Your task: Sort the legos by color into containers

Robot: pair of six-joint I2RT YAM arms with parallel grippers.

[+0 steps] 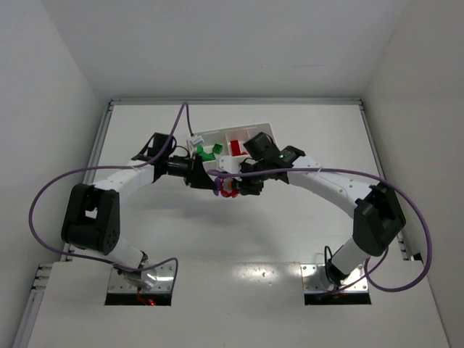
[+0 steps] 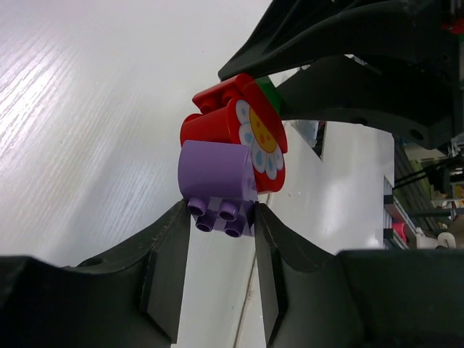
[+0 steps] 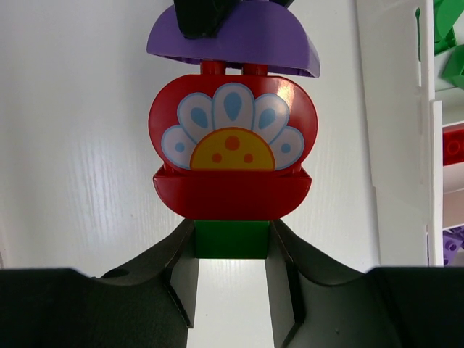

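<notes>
Clump (image 1: 226,190) midway between side edges is light, stiff, likely slick; your left claw (image 2: 221,217) clamps purple brick (image 2: 214,170), right claw (image 3: 232,233) green brick (image 3: 232,245).

Overhead view looks down; both wrist views closely share the lego clump (image 2: 230,156).

A white surface (image 1: 239,232) with a faint wood grain, glossy toward the front, is closed in by plain white walls (image 1: 232,43) on three sides. A metal rail (image 1: 239,101) edges its far side. Two metal plates (image 1: 165,279) sit at its near edge.
</notes>
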